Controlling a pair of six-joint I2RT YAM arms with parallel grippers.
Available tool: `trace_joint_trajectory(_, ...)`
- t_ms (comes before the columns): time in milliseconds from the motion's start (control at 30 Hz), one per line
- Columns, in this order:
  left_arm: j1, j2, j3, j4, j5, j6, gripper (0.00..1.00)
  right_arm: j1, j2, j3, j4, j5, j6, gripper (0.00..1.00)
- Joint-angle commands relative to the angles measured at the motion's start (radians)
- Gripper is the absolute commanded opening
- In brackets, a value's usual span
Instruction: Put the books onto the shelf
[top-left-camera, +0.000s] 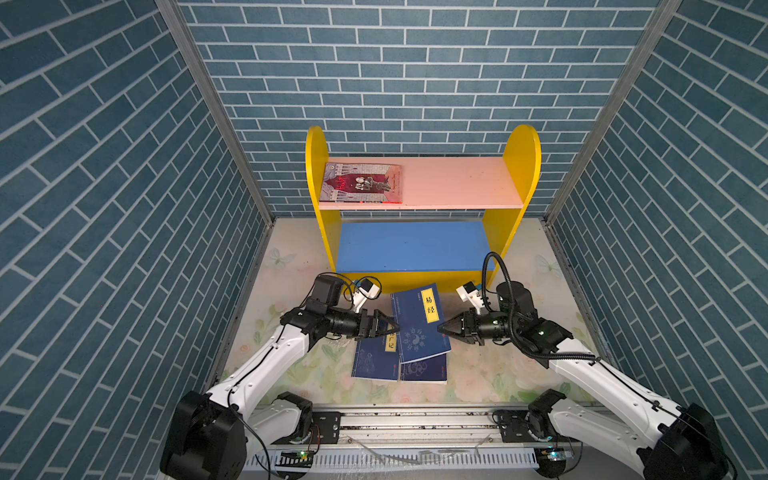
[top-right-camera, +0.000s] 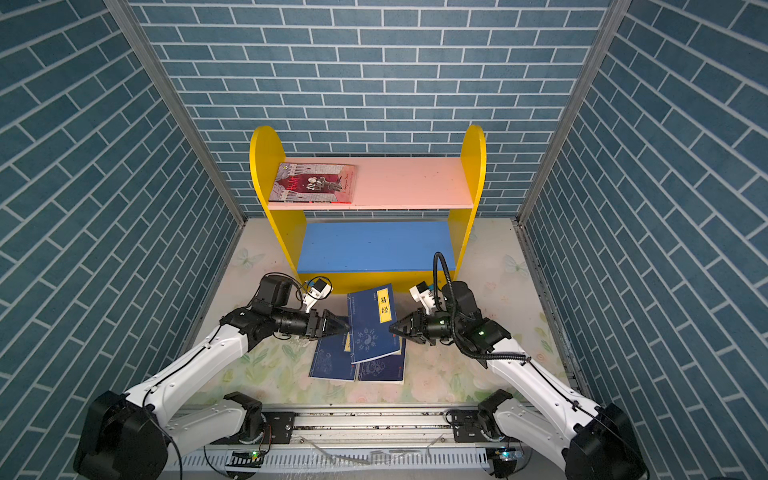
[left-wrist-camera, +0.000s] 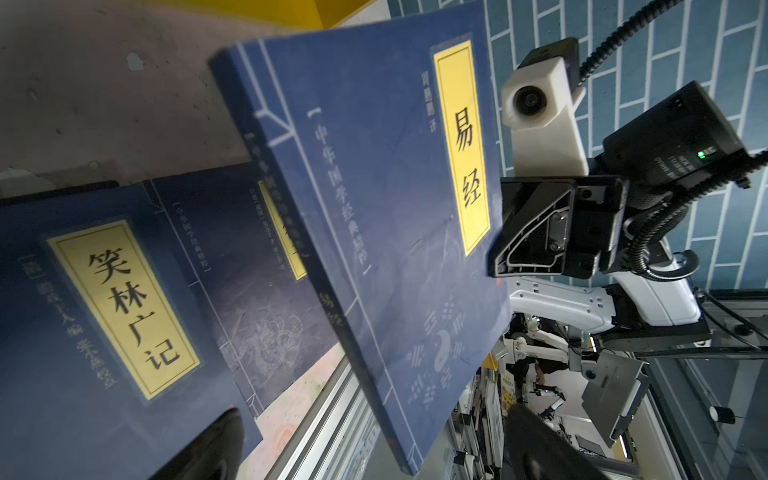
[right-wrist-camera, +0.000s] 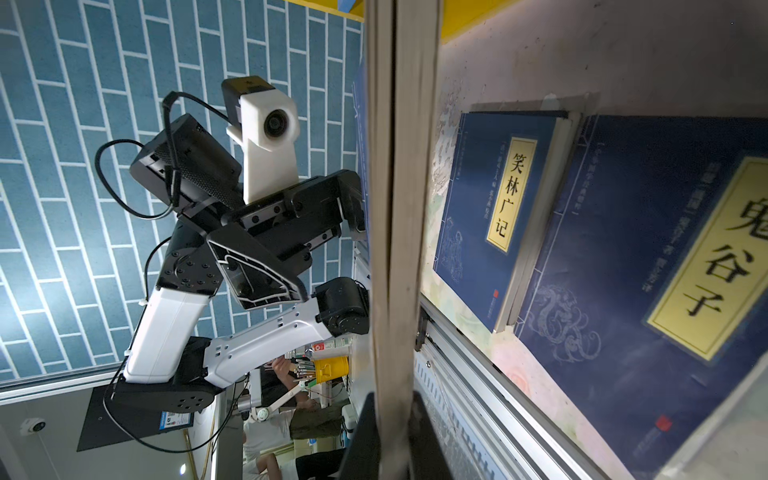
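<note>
The shelf stands at the back in both top views, with a red-grey illustrated book lying flat on the left of its pink upper board; the blue lower board is bare. My right gripper is shut on the page edge of a navy book, held tilted above the table. My left gripper is open at that book's spine edge. Other navy books lie flat beneath.
The floral tabletop is walled in by blue brick panels on three sides. A metal rail with the arm bases runs along the front edge. The shelf's yellow base sits just behind the held book.
</note>
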Motion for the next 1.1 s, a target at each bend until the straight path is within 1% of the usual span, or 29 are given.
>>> trace_joint_trajectory(0,0.006,0.024,0.003,0.097,0.032,-0.048,0.98,-0.002,0.003,0.046,0.137,-0.056,0.024,0.00)
trace_joint_trajectory(133,0.005,0.023,-0.001,0.183,0.060,-0.113,0.94,-0.002,0.025,0.048,0.169,-0.071,0.030,0.00)
trace_joint_trajectory(200,0.005,0.024,0.007,0.183,0.051,-0.115,0.93,-0.002,0.038,0.042,0.214,-0.079,0.052,0.00)
trace_joint_trajectory(300,0.007,0.024,0.010,0.214,0.049,-0.150,0.84,-0.003,0.059,0.042,0.247,-0.082,0.065,0.00)
trace_joint_trajectory(433,0.006,0.024,0.009,0.267,0.086,-0.207,0.74,-0.002,0.086,0.043,0.299,-0.094,0.086,0.00)
trace_joint_trajectory(533,0.006,0.032,0.011,0.283,0.097,-0.229,0.64,-0.001,0.101,0.051,0.314,-0.106,0.092,0.00)
trace_joint_trajectory(667,0.006,0.032,0.010,0.318,0.108,-0.269,0.60,-0.003,0.118,0.056,0.331,-0.116,0.093,0.00)
trace_joint_trajectory(733,0.005,0.038,0.012,0.331,0.117,-0.286,0.49,-0.001,0.127,0.059,0.336,-0.118,0.093,0.00)
trace_joint_trajectory(800,0.006,0.043,0.021,0.325,0.120,-0.284,0.32,-0.002,0.138,0.062,0.347,-0.120,0.093,0.00)
trace_joint_trajectory(833,0.006,0.046,0.022,0.318,0.122,-0.283,0.26,-0.001,0.144,0.064,0.352,-0.119,0.093,0.00)
trace_joint_trajectory(900,0.006,0.045,0.043,0.310,0.123,-0.283,0.22,-0.002,0.158,0.070,0.359,-0.123,0.093,0.00)
trace_joint_trajectory(933,0.006,0.043,0.052,0.301,0.122,-0.281,0.20,-0.002,0.167,0.074,0.361,-0.123,0.094,0.01)
trace_joint_trajectory(967,0.006,0.042,0.058,0.295,0.122,-0.281,0.16,-0.001,0.174,0.080,0.360,-0.123,0.094,0.11)
trace_joint_trajectory(1033,0.006,0.035,0.075,0.270,0.116,-0.268,0.02,-0.003,0.182,0.089,0.340,-0.108,0.087,0.38)
trace_joint_trajectory(1067,0.006,0.030,0.087,0.240,0.108,-0.251,0.00,-0.003,0.179,0.098,0.307,-0.088,0.071,0.46)
